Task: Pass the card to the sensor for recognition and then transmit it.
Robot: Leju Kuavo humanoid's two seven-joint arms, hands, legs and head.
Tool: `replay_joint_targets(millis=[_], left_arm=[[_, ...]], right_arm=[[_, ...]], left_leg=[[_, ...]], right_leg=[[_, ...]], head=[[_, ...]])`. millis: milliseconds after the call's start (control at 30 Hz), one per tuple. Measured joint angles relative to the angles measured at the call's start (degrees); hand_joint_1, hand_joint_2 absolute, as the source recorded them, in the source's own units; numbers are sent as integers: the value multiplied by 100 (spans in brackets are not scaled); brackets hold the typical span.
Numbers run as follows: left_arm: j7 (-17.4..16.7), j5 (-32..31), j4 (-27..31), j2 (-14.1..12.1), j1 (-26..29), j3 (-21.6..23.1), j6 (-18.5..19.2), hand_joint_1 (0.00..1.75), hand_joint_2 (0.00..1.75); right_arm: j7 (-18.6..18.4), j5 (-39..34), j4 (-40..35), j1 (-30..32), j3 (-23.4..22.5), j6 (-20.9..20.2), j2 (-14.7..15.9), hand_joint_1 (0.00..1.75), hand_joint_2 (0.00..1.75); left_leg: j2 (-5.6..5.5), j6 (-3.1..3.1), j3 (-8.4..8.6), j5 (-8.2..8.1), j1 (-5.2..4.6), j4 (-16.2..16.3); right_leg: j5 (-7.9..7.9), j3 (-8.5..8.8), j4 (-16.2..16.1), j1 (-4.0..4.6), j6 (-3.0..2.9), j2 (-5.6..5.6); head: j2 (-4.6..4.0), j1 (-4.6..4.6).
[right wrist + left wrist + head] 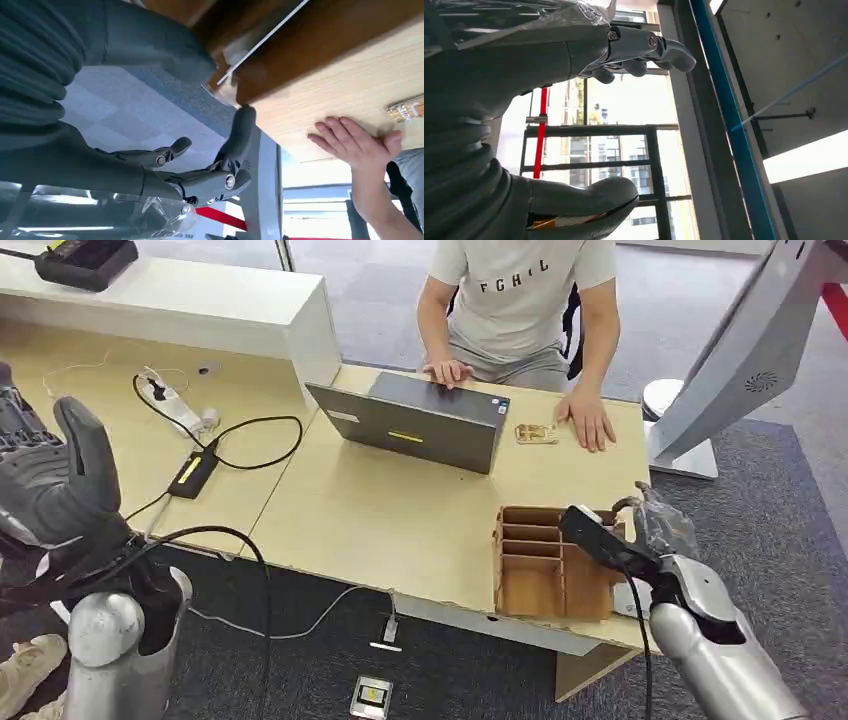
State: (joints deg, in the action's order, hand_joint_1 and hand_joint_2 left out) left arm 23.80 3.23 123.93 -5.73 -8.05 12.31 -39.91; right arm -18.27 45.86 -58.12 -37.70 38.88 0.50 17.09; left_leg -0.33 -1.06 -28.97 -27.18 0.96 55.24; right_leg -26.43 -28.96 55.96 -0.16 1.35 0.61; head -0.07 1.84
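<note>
At table's near right corner, right hand (640,530) pinches white card (260,42) beside cardboard divider box (545,565); left hand (60,480) raised, fingers spread, holding nothing.

Person: sat at the far side of the wooden table (380,520), in a light T-shirt with dark lettering, one hand (447,371) behind the laptop, the other hand (588,421) flat on the tabletop.
Laptop (415,423): grey, open, its lid back turned toward the camera, a yellow sticker on it.
Small orange-brown item (536,434): lay on the table between the laptop and the flat hand; too small to identify.
Power strip (175,405): white, on the left table.
Power adapter (194,472): black, just near of the strip, a black cable looping from it.
White shelf (200,300): far left, with a black device (85,260) on top.
Floor: grey carpet, a small device (371,698) under the table's near edge.
</note>
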Motion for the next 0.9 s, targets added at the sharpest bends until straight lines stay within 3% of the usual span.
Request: replay_joint_targets(millis=[200,233,267,300,333,367,900], left_arm=[[-39,-9,0,-2,-41,9,0,0,175],[-39,-4,-2,-2,-56,13,0,0,175],[-39,2,-2,-2,-73,18,0,0,175],[-39,2,-4,-2,-83,20,0,0,175],[-39,4,-4,-2,-95,22,0,0,175],[-37,20,-4,-2,-101,26,0,0,175],[-33,28,-79,-2,-140,83,0,0,175]], right_arm=[[-15,-15,-125,82,-61,-2,87,157,175],[-15,-31,-146,104,-70,-2,94,141,175],[-15,-59,-170,125,-87,-6,96,93,175],[-15,-70,-188,140,-94,-9,96,93,175],[-15,-79,-205,152,-100,-9,98,26,175],[-15,-87,-229,163,-100,-11,98,0,175],[-100,0,-417,235,-341,179,120,0,175]], left_leg=[[0,0,0,0,0,0],[0,0,0,0,1,0],[0,0,0,0,1,0],[0,0,-1,0,0,0],[0,0,-1,0,0,0],[0,0,0,0,0,0],[3,0,0,0,0,1]], right_leg=[[0,-1,0,1,0,0],[0,-1,1,1,0,0],[0,0,1,1,0,0],[0,0,1,1,0,0],[0,-1,0,1,0,0],[0,-1,0,1,0,0],[0,0,1,0,0,2]], head=[[0,2],[0,0],[0,0],[0,0],[0,0],[0,2],[0,0]])
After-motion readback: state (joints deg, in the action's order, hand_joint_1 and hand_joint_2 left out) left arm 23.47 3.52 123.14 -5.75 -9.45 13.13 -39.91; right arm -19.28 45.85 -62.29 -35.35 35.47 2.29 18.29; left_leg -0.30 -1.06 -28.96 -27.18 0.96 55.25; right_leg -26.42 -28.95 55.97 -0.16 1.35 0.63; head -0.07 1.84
